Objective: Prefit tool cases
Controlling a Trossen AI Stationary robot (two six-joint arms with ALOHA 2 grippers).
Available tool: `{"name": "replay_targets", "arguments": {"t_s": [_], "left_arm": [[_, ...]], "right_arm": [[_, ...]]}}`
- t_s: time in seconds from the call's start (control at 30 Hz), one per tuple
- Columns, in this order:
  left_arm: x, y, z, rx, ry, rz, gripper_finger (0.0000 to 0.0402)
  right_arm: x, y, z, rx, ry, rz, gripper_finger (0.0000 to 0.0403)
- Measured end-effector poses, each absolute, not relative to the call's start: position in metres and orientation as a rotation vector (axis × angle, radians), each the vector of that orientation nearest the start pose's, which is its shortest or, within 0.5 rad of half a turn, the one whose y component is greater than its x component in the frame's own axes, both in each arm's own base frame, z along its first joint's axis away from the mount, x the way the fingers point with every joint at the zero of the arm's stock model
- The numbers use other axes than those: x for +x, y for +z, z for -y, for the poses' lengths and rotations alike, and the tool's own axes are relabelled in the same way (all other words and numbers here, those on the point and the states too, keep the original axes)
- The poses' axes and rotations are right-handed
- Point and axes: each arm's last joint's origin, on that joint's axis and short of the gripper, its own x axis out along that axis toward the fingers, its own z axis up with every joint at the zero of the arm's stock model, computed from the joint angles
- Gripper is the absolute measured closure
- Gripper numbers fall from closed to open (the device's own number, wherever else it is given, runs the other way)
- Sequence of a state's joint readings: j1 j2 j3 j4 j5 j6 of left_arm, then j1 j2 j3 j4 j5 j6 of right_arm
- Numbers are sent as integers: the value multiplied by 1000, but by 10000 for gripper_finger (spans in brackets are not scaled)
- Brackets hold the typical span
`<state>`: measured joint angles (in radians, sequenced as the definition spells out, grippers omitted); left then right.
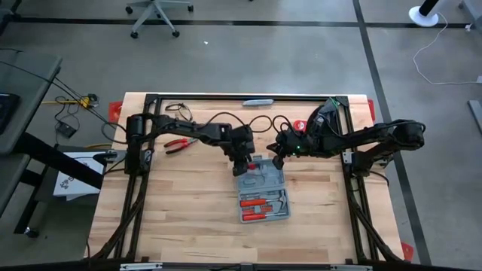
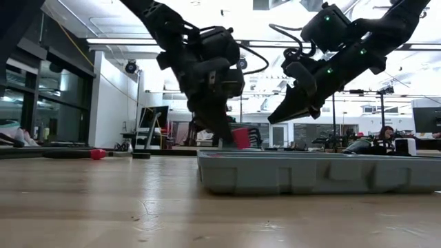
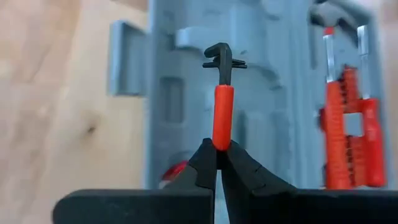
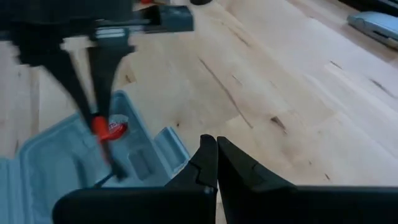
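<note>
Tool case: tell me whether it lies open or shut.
Open. The tool case lies flat on the table with its moulded inside facing up and red-handled tools showing in the recesses.

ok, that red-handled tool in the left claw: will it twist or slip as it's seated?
Probably stiff: the red-handled tool stands straight from the left claw. It may pivot, since it is pinched only at the handle's end. The smooth round handle looks slippery.

Red pliers (image 1: 178, 144), grey bar (image 1: 257, 102) on table (image 1: 181, 218)
</note>
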<state>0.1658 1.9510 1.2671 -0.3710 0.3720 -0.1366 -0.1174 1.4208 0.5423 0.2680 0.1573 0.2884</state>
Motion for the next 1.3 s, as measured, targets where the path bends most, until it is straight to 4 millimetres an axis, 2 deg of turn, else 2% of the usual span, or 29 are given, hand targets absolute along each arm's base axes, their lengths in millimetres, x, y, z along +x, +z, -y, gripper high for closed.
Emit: {"name": "replay_targets", "arguments": {"t_s": [0.17,0.4,0.7,1.0,1.17,1.3], "left_arm": [[388,158,-59,-412,-109,-1031,401],[390,146,-53,-451,-181,-1057,401],[393,146,-58,-412,-132,-1031,401],[393,131,-67,-453,-146,-1054,401],[400,131,-67,-445,-168,-1047,401],[403,136,-67,-421,-168,-1041,401]], "right_arm": [[264,158,25,258,-309,-554,403],[277,136,7,237,-267,-561,403],[277,142,4,237,-245,-539,403],[278,139,-3,249,-218,-552,403],[294,138,-5,246,-196,-563,403],[305,130,-6,219,-203,-643,403]]}}
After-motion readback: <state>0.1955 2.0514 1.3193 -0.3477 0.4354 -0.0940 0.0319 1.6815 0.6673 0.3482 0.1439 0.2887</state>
